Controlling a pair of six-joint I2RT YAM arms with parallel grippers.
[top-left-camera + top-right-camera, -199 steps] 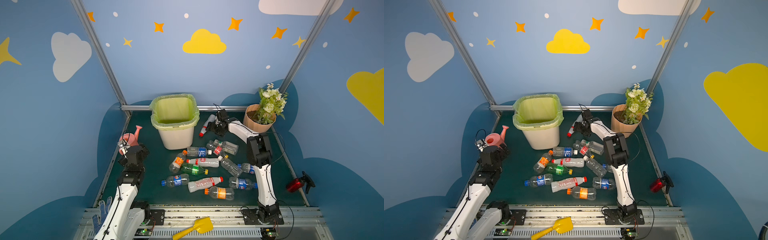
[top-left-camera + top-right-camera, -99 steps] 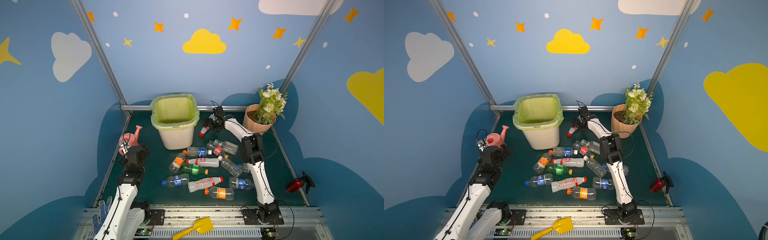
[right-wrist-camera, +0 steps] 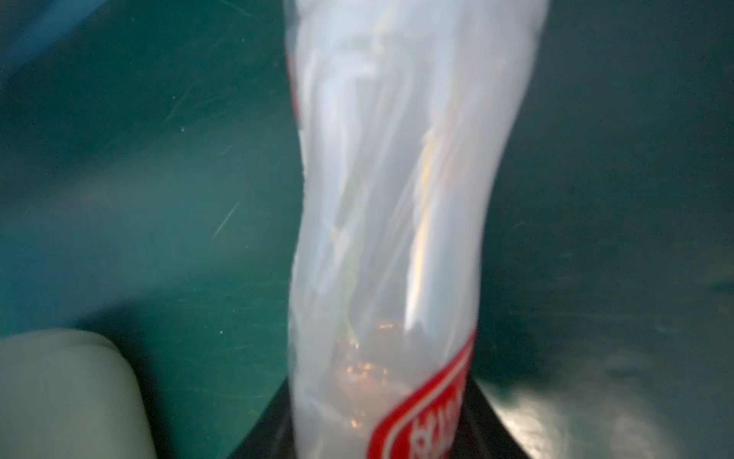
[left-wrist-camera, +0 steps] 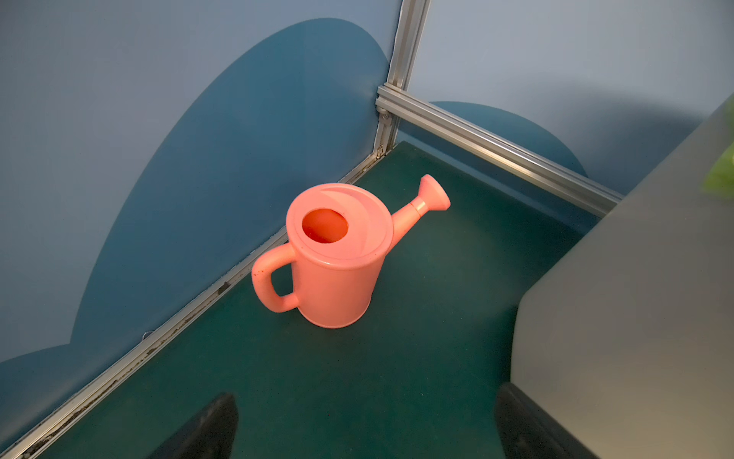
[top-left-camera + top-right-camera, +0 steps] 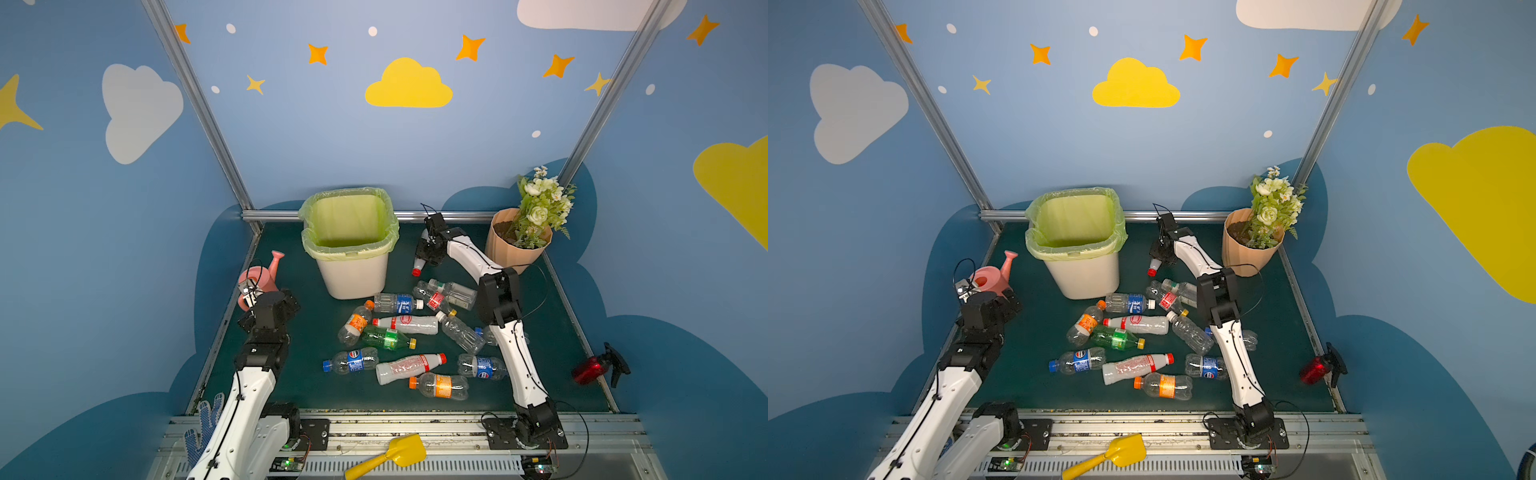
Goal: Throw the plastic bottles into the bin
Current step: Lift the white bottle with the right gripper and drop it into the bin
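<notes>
A white plastic bottle [image 5: 420,262] [image 5: 1155,264] with a red cap lies tilted just right of the bin [image 5: 353,276] [image 5: 1084,276], a white basket with a yellow-green liner. My right gripper [image 5: 430,254] [image 5: 1163,254] is shut on this bottle [image 3: 389,198], its black fingers [image 3: 270,431] pressing both sides near the red label. Several more bottles [image 5: 407,324] [image 5: 1138,324] lie scattered mid-floor, among them a green one [image 5: 386,338]. My left gripper [image 5: 286,300] [image 5: 1003,305] [image 4: 363,429] stands open and empty by the bin's wall [image 4: 635,298].
A pink watering can [image 4: 337,254] [image 5: 259,278] stands at the left edge. A peach flowerpot [image 5: 509,251] with flowers is at the back right. A red spray bottle [image 5: 590,370] lies outside the right edge; a yellow shovel [image 5: 395,453] and a glove [image 5: 203,419] lie in front.
My right gripper reached in over the white bottle beside the bin and has shut on it. The left arm has not moved.
</notes>
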